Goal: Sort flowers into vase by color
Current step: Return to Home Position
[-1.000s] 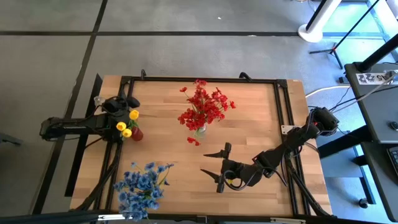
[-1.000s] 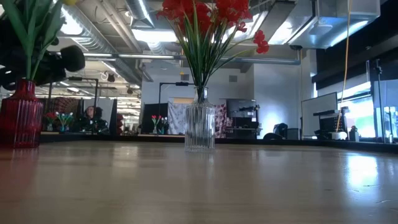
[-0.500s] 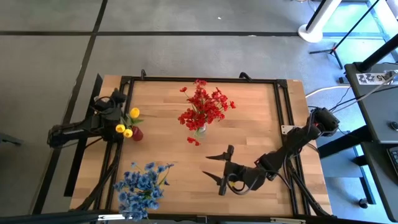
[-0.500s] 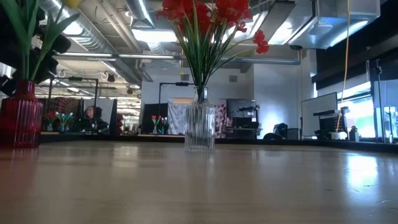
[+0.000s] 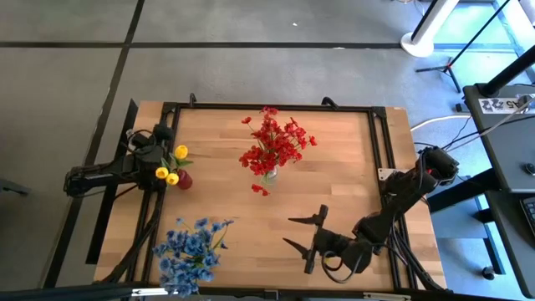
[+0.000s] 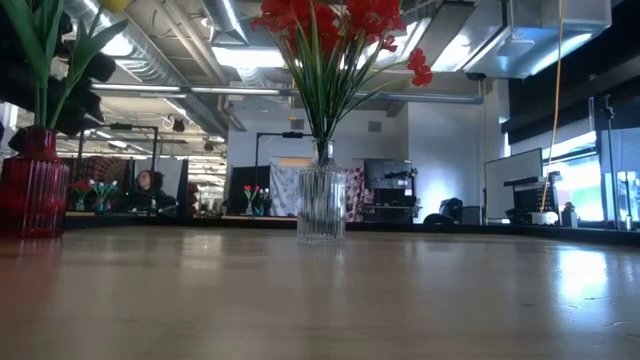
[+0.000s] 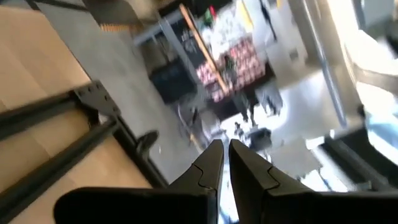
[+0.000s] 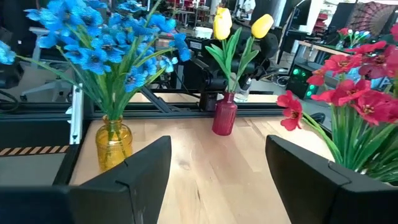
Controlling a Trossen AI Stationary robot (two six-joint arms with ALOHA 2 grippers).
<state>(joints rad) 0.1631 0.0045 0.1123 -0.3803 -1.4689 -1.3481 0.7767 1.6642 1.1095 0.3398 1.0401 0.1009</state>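
Note:
Yellow flowers (image 5: 172, 165) stand in a small red vase (image 6: 30, 185) at the table's left. Red flowers (image 5: 274, 144) stand in a clear ribbed vase (image 6: 321, 205) at mid-table. Blue flowers (image 5: 191, 247) stand in an amber vase (image 8: 114, 144) near the front left edge. My left gripper (image 5: 165, 132) is shut and empty, just on the far left side of the yellow flowers; its wrist view (image 7: 222, 149) looks out past the table. My right gripper (image 5: 288, 232) is partly open and empty near the front edge, pointing left at the vases (image 8: 217, 149).
A black metal frame (image 5: 380, 142) runs round the wooden tabletop. One red bloom (image 5: 261, 190) hangs out low on the near side of the clear vase. Bare wood lies between the red flowers and my right gripper.
My right gripper has drawn back toward the table's near right corner, still open. My left gripper has stayed beside the yellow flowers. The flowers and vases have stayed in place.

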